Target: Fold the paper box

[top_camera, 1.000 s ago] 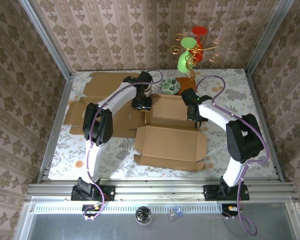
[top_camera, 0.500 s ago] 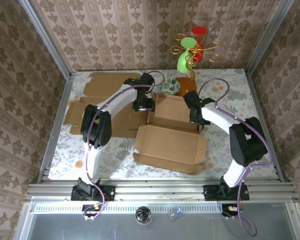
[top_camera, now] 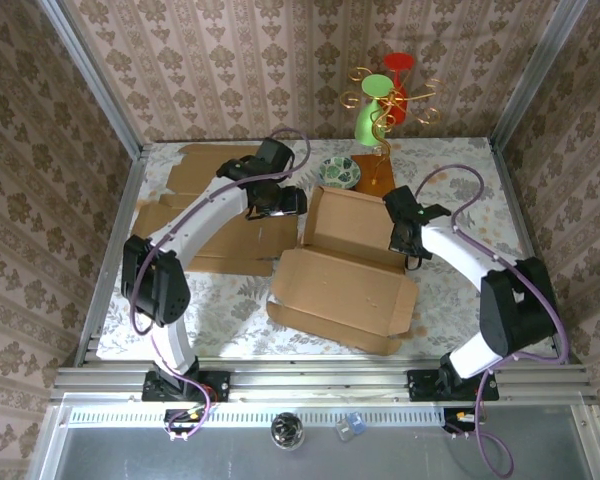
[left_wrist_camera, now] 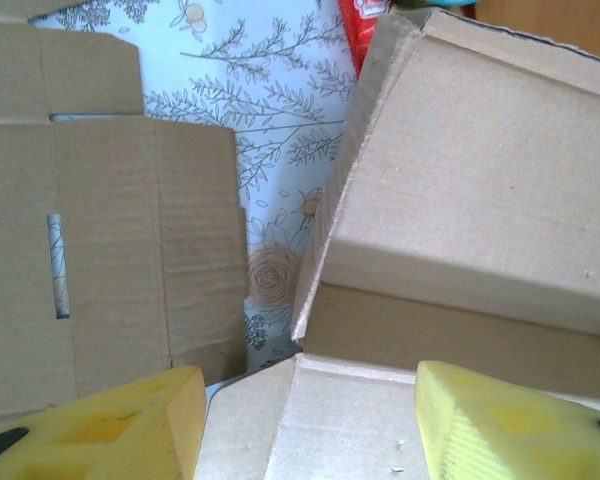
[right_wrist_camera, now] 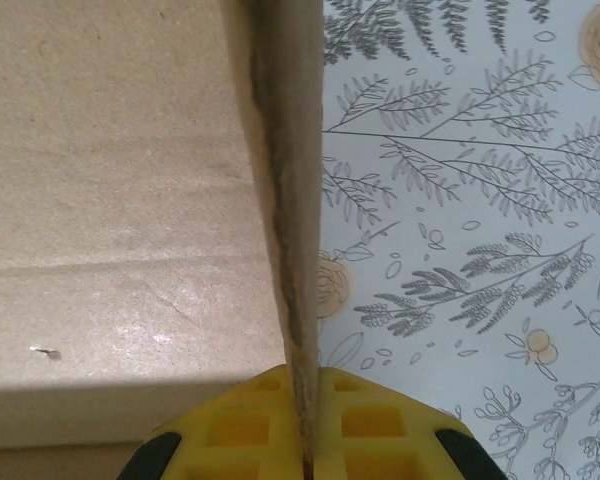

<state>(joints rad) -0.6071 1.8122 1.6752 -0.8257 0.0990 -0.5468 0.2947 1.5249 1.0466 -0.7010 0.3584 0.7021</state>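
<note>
The half-folded paper box [top_camera: 345, 270] sits on the table [top_camera: 230, 300], its right wall's edge clamped by the right gripper [top_camera: 402, 240], while the left gripper [top_camera: 292, 203] hangs with jaws apart above its far-left corner.

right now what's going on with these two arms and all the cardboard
Two robot arms are folding a paper box on the table. The right end effector is shut on a thin upright cardboard edge at the box's right side. The left end effector stands open above the box's far left corner, holding nothing. The box is only partly folded, and flat cardboard sheets lie to its left.
</note>
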